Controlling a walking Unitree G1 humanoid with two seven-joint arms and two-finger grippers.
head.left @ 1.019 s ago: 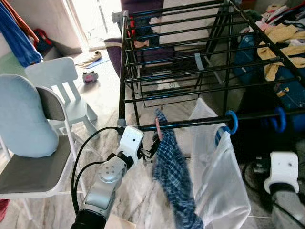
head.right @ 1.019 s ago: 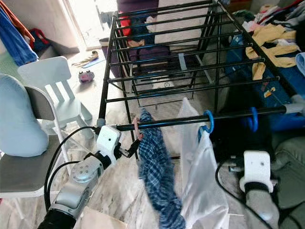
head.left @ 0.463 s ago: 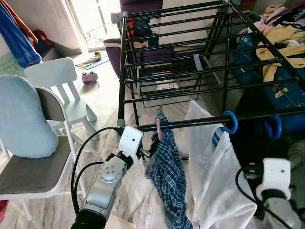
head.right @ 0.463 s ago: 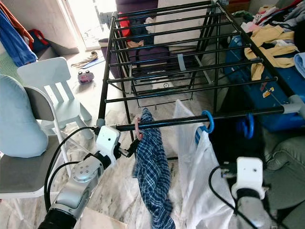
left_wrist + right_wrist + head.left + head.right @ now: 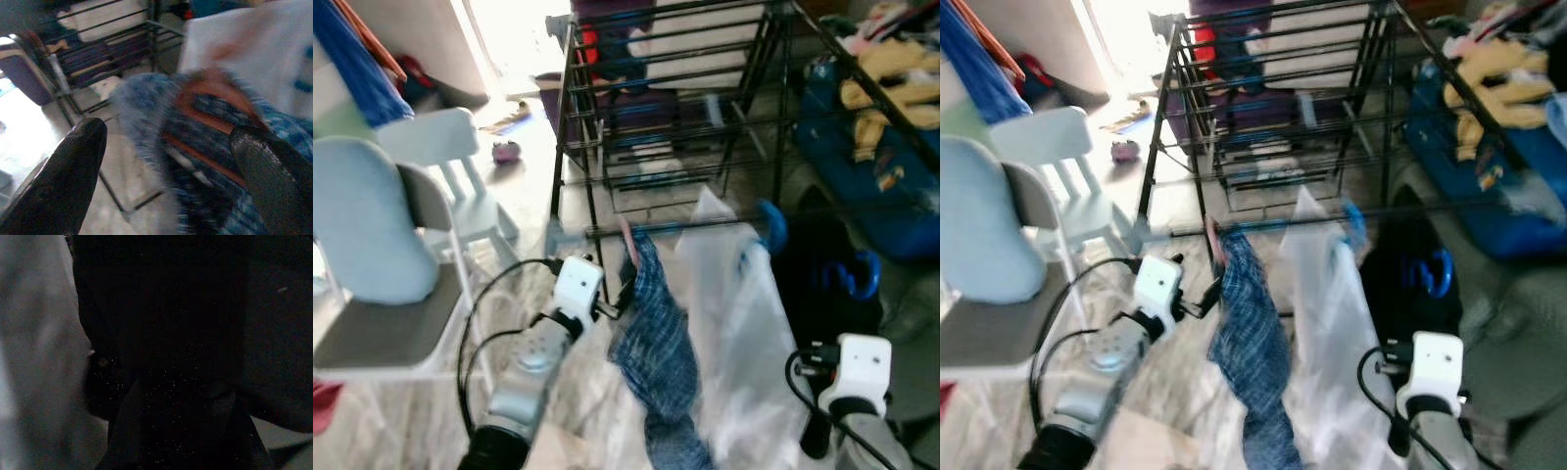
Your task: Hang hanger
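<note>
On rack (image 5: 607, 117), plaid shirt (image 5: 658, 338), no legible writing

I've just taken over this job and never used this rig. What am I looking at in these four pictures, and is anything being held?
The two wide pictures come from a stereo camera on a humanoid robot's head, looking down and forward; both are blurred. They show a black drying rack on a marble floor. A plaid shirt on a pink hanger hangs from the rack's front bar, with a white garment on a blue hanger beside it. A grey chair stands on the left.

The left gripper reaches up beside the shirt. Its wrist picture looks along its two black fingers: they are spread apart, the shirt lying between them, ungripped. The right arm hangs low; its wrist picture is too dark to read.
</note>
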